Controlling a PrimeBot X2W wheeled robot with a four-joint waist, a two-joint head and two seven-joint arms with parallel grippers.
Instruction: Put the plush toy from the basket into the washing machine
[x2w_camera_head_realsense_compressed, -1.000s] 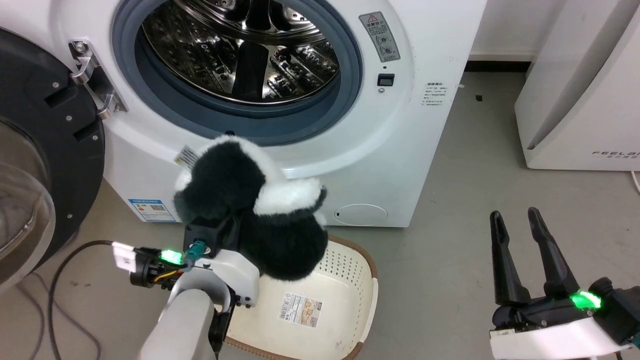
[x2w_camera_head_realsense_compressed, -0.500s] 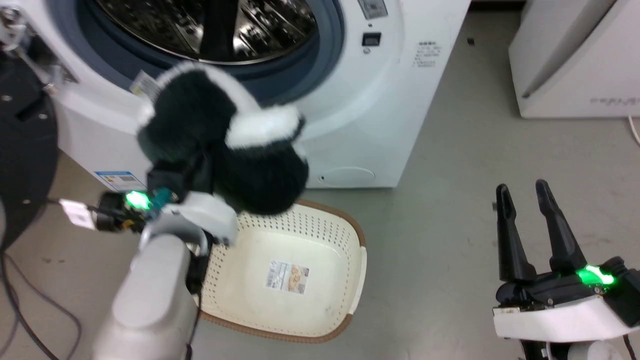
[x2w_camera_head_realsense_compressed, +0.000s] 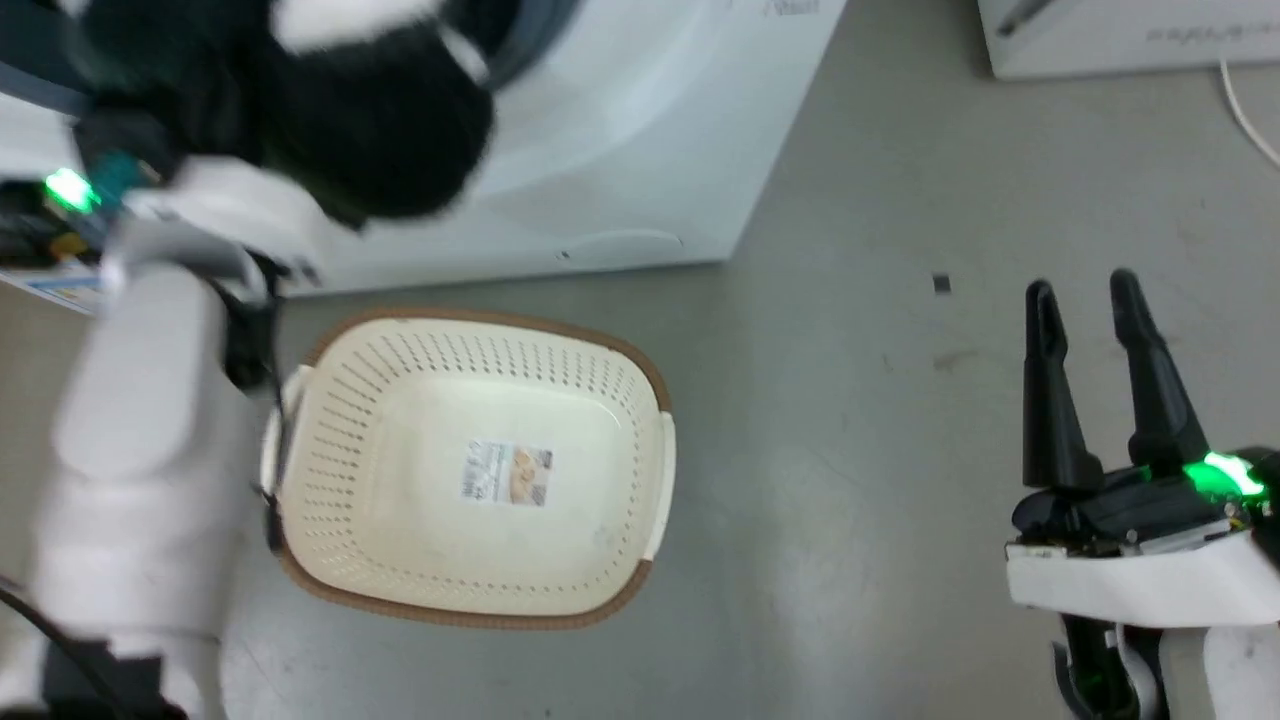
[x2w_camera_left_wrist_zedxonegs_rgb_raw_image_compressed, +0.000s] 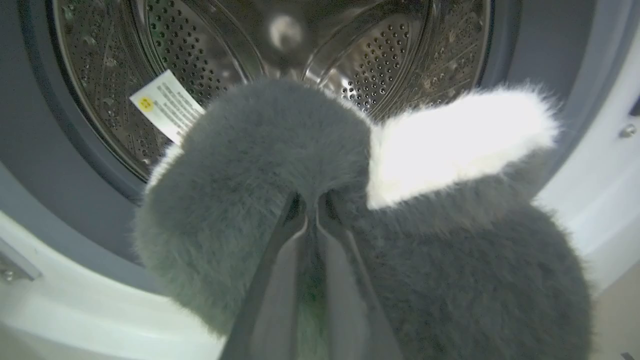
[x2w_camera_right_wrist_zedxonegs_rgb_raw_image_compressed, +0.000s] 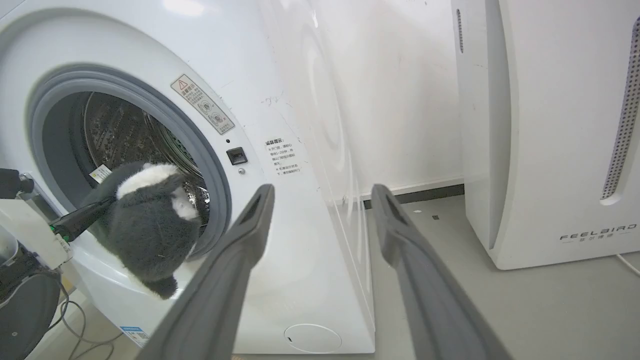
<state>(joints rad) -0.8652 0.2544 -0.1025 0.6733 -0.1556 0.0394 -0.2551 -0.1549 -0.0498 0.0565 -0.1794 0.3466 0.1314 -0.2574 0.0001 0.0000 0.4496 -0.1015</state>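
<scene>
My left gripper (x2w_camera_left_wrist_zedxonegs_rgb_raw_image_compressed: 310, 202) is shut on the plush toy (x2w_camera_left_wrist_zedxonegs_rgb_raw_image_compressed: 280, 175), a fluffy black-and-white animal (x2w_camera_head_realsense_compressed: 370, 110) with a white tag, held up at the washing machine (x2w_camera_right_wrist_zedxonegs_rgb_raw_image_compressed: 280, 100) porthole. In the right wrist view the plush toy (x2w_camera_right_wrist_zedxonegs_rgb_raw_image_compressed: 145, 225) sits at the lower lip of the grey gasket, partly inside the opening, in front of the steel drum (x2w_camera_left_wrist_zedxonegs_rgb_raw_image_compressed: 370, 55). The cream basket (x2w_camera_head_realsense_compressed: 620, 380) with a brown rim stands on the floor below, holding nothing but its label sticker. My right gripper (x2w_camera_head_realsense_compressed: 1085, 290) is open at the lower right, well away, with nothing between its fingers (x2w_camera_right_wrist_zedxonegs_rgb_raw_image_compressed: 235, 260).
A white FEELBIRD appliance (x2w_camera_right_wrist_zedxonegs_rgb_raw_image_compressed: 560, 125) stands to the right of the washer. The washer's dark door (x2w_camera_right_wrist_zedxonegs_rgb_raw_image_compressed: 25, 305) hangs open at the left with cables below it. Grey floor (x2w_camera_head_realsense_compressed: 850, 420) lies between the basket and my right gripper.
The head camera has tilted down, so the washer slid to the picture's top. My left arm has carried the toy up and forward from above the basket to the porthole. The right gripper stays open.
</scene>
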